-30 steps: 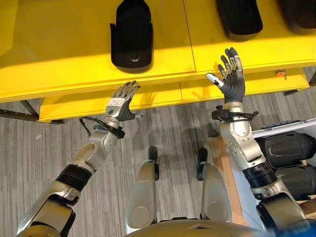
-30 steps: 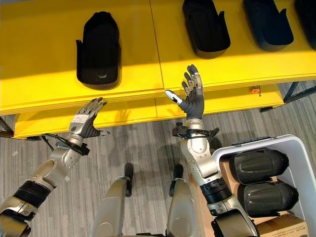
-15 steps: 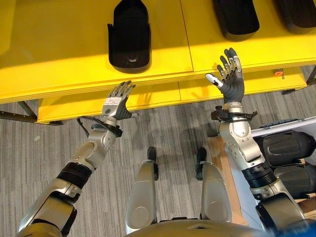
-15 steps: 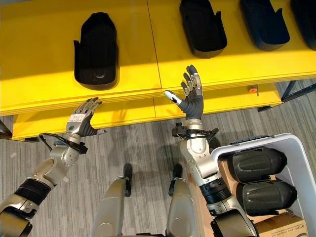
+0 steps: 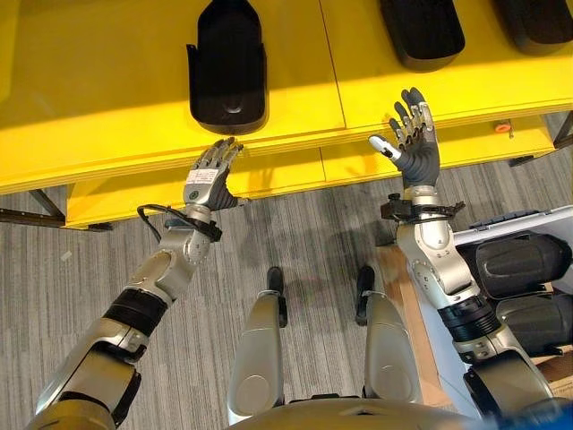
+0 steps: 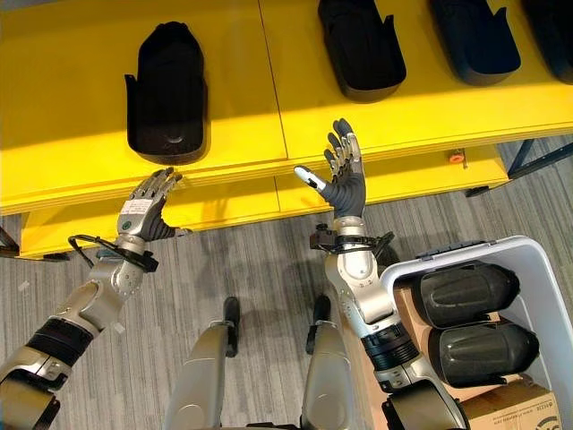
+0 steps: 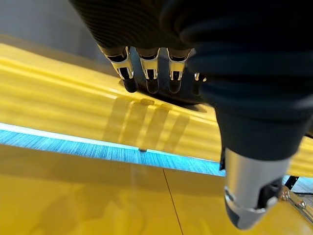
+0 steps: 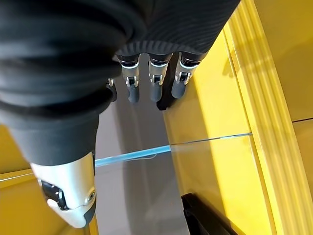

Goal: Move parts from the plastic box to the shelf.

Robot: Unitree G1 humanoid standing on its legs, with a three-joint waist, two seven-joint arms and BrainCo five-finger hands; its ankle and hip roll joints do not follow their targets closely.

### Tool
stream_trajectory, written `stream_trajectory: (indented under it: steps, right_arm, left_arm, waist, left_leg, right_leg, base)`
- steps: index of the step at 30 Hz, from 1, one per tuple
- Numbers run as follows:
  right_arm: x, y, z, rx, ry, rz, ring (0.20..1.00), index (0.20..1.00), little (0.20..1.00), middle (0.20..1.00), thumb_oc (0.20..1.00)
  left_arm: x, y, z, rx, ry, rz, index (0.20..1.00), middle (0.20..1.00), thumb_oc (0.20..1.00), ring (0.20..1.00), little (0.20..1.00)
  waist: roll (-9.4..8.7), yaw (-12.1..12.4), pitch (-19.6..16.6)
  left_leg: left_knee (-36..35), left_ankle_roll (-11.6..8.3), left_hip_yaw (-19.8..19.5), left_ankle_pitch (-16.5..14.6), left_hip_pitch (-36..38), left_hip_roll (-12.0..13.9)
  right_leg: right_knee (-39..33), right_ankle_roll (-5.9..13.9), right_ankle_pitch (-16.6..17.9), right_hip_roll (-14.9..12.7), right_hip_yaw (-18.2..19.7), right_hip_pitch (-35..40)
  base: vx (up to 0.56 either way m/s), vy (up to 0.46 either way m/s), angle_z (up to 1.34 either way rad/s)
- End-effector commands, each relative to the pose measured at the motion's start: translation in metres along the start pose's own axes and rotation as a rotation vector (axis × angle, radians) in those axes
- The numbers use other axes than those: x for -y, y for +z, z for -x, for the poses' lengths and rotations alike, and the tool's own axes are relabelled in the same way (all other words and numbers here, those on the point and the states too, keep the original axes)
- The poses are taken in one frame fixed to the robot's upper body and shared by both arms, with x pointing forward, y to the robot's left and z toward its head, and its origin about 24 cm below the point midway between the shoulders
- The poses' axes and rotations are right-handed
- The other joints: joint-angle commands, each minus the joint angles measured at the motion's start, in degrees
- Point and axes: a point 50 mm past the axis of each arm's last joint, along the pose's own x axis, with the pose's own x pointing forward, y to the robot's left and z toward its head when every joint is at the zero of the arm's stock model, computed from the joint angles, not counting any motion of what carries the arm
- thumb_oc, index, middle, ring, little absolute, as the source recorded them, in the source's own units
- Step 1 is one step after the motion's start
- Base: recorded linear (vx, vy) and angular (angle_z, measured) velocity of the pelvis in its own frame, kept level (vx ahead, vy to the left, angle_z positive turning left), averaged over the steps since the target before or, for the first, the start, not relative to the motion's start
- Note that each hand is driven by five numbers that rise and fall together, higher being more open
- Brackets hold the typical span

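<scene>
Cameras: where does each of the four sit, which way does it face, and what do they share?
Left eye view: on the head, looking down at the yellow shelf, both arms, left hand open.
Right eye view: same head, slightly offset; right hand open, two parts in the plastic box.
Left wrist view: along the left hand's fingers toward the shelf edge.
Right wrist view: along the right hand's fingers over the shelf.
Shared: the shelf; eye views share a black part.

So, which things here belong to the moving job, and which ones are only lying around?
Belonging to the job:
- yellow shelf
- black parts on the shelf
- plastic box
- black parts in the box
- left hand, open
- right hand, open

Only lying around:
- cardboard box
</scene>
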Motion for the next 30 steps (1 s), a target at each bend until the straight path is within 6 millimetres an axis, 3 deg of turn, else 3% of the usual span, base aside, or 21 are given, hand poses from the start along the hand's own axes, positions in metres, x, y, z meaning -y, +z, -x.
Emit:
stream_trajectory:
  steps: [1,13,30]
  right_arm:
    - [-0.002,0.023,0.005,0.112,0.028,-0.056,1.000,1.000,1.000,1.000,1.000]
    - [-0.003,0.020,0.006,0.093,0.041,-0.055,1.000,1.000,1.000,1.000,1.000]
    - [-0.003,0.018,0.012,0.083,0.059,-0.054,1.000,1.000,1.000,1.000,1.000]
  left_arm:
    - [-0.028,-0.004,-0.015,0.019,0.126,-0.061,1.000,1.000,1.000,1.000,1.000]
    - [-0.042,-0.008,-0.030,0.006,0.159,-0.095,1.000,1.000,1.000,1.000,1.000]
    - [-0.035,-0.010,-0.050,-0.053,0.127,-0.082,1.000,1.000,1.000,1.000,1.000]
  waist:
    - [-0.20,0.4,-1.8]
    - [-0.28,-0.1,-2.1]
    - [-0.64,-1.3,-2.2]
  left_leg:
    - [0.7,-1.51,0.7,-2.5,1.7,2.7]
    - [1.0,-1.52,1.0,-2.5,1.6,2.8]
    - [1.8,-1.52,1.8,-3.1,1.5,3.1]
  right_leg:
    - [0.0,1.48,-1.6,-1.6,0.0,4.2]
    - [0.2,1.62,-1.4,-1.6,0.4,3.8]
    - [0.6,1.87,-1.5,-1.3,1.4,3.1]
  base:
    - [0.00,0.000,0.00]
    - [0.00,0.000,0.00]
    - [0.00,0.006,-0.01]
